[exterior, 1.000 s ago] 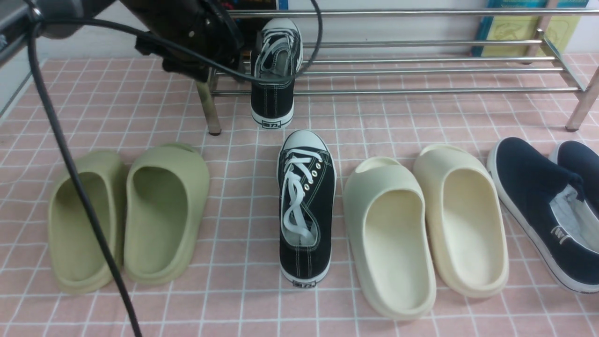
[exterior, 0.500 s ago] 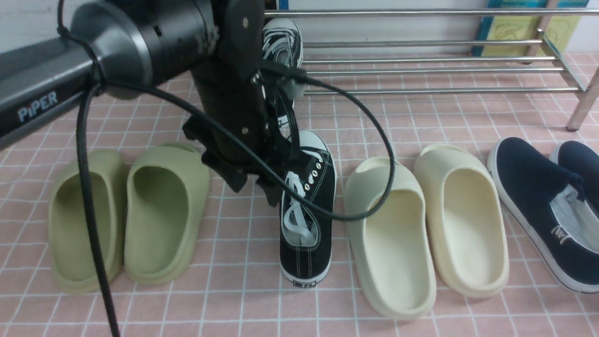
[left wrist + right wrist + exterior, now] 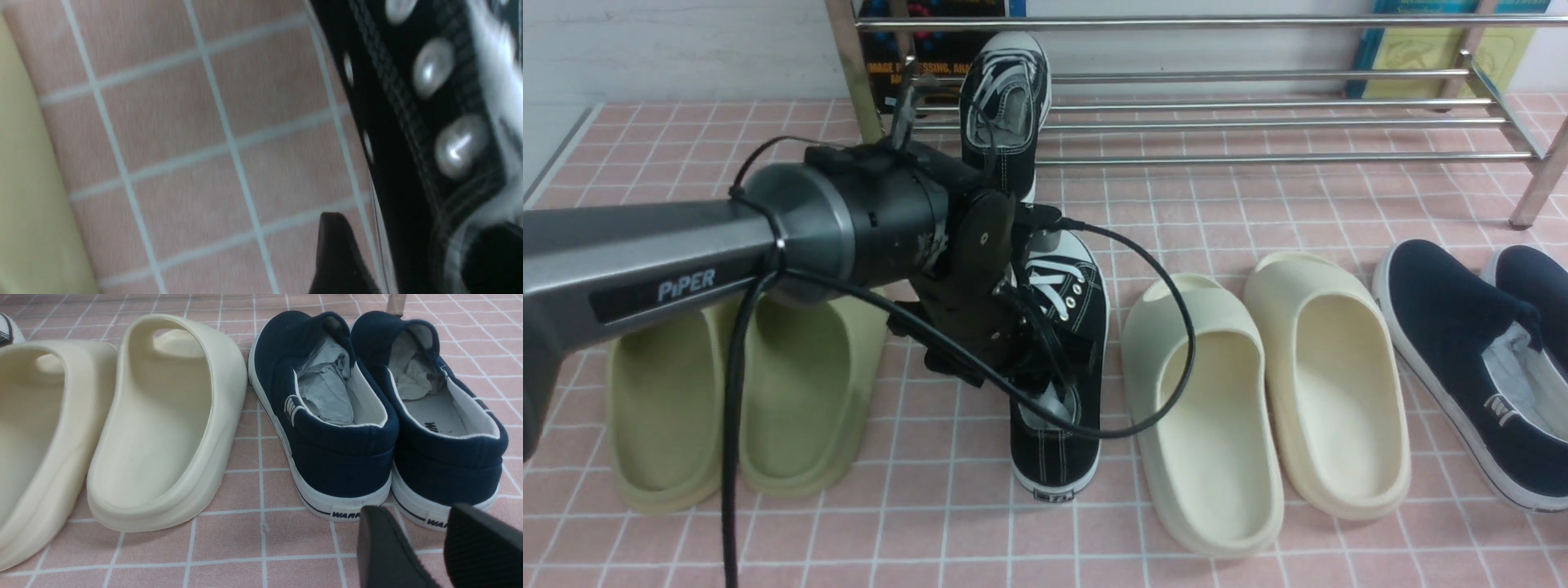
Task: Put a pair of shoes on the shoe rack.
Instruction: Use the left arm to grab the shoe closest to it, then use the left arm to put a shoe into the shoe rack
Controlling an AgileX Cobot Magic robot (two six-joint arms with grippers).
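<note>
One black sneaker (image 3: 1006,90) of the pair of shoes stands toe-up against the bars of the chrome shoe rack (image 3: 1258,122). The other sneaker (image 3: 1055,457) lies flat on the pink tiled cloth in front of it. My left gripper (image 3: 1045,367) is down over this sneaker's opening. In the left wrist view its jaws straddle the eyelet side wall (image 3: 408,122): one finger outside, one inside, with a small gap showing, so it is open. My right gripper (image 3: 416,514) hovers open behind the navy shoes' heels, holding nothing.
Two green slides (image 3: 809,376) lie left of the floor sneaker and two cream slides (image 3: 1209,408) right of it. A navy slip-on pair (image 3: 1462,351) is at the far right. The left arm's black cable (image 3: 1160,384) loops over the nearest cream slide.
My left arm has swung back from the rack, leaving one sneaker there, and come down onto the floor sneaker. Its jaws have narrowed a little.
</note>
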